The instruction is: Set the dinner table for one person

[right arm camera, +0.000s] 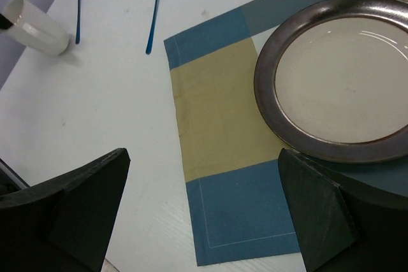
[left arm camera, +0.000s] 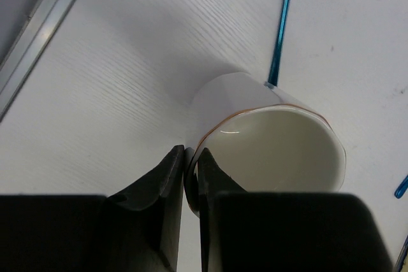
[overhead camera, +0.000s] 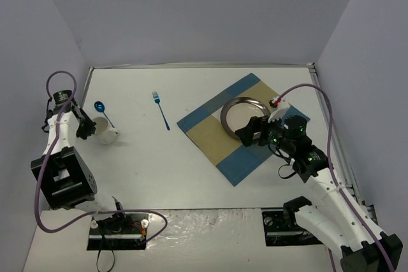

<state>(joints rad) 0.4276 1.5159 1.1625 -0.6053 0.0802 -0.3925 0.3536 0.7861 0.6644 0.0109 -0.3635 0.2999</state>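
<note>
Near the left edge of the tabletop (overhead camera: 191, 176), the black body of the left tool (left arm camera: 190, 160) hides the near rim of the cup (left arm camera: 274, 144), and that wrist view's top edge cuts off the spoon (left arm camera: 280, 30). The plate (right arm camera: 344, 74) runs past the right wrist view's right edge.

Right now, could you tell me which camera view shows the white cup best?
The left wrist view: the white cup is large in the frame, its rim pinched by the left gripper. Top external shows it small; right wrist, tiny in the top-left corner.
</note>
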